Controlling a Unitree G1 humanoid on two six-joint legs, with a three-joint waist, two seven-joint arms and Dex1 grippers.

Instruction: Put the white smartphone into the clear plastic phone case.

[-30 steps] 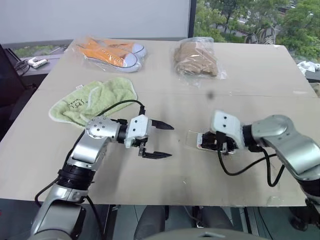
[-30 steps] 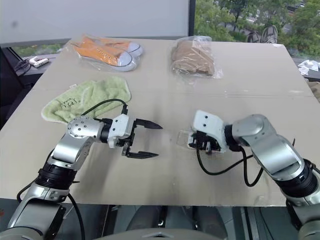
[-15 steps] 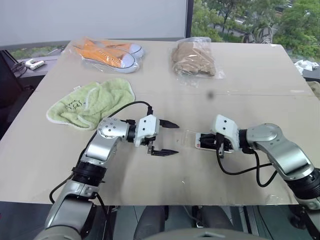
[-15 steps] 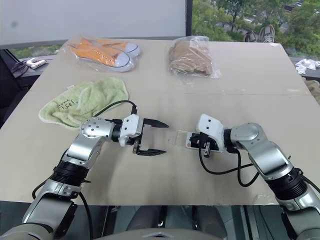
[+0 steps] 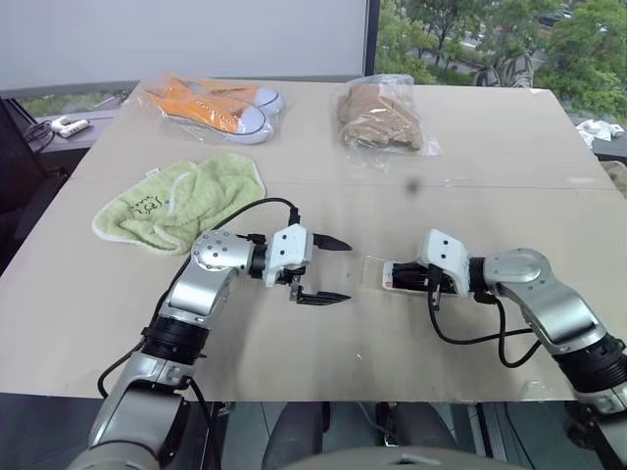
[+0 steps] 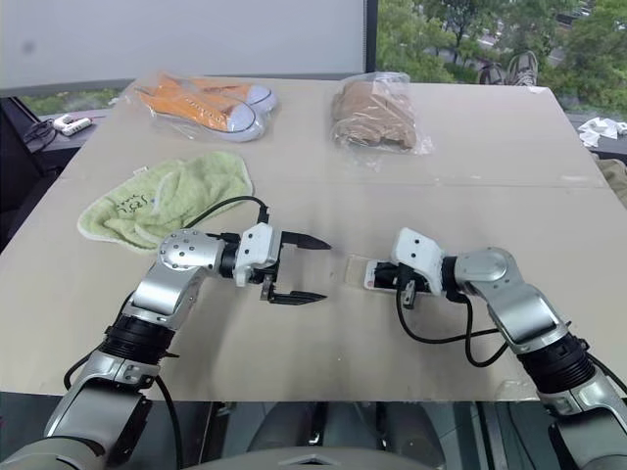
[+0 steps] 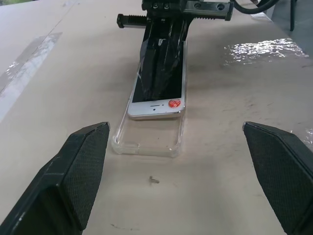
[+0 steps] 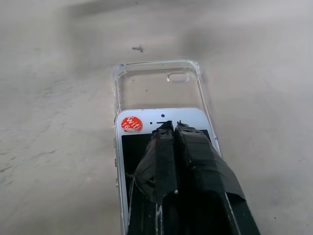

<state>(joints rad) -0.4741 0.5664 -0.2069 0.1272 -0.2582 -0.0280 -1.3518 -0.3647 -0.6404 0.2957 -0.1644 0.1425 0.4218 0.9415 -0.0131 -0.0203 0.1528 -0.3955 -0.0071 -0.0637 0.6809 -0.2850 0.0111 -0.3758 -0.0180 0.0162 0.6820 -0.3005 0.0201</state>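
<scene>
At the left, the left gripper (image 5: pixel 328 269) hovers over the table (image 5: pixel 294 362) with its fingers spread wide and empty, pointing toward the clear plastic phone case (image 7: pixel 146 142). The case lies flat mid-table, its near end bare. The white smartphone (image 7: pixel 159 93) sits partway inside it, screen up. At the right, the right gripper (image 8: pixel 171 129) presses closed fingertips on the screen, grasping nothing. Doing this well likely means sliding the phone straight along the case, square to its walls, while the left gripper braces the open end against skidding.
</scene>
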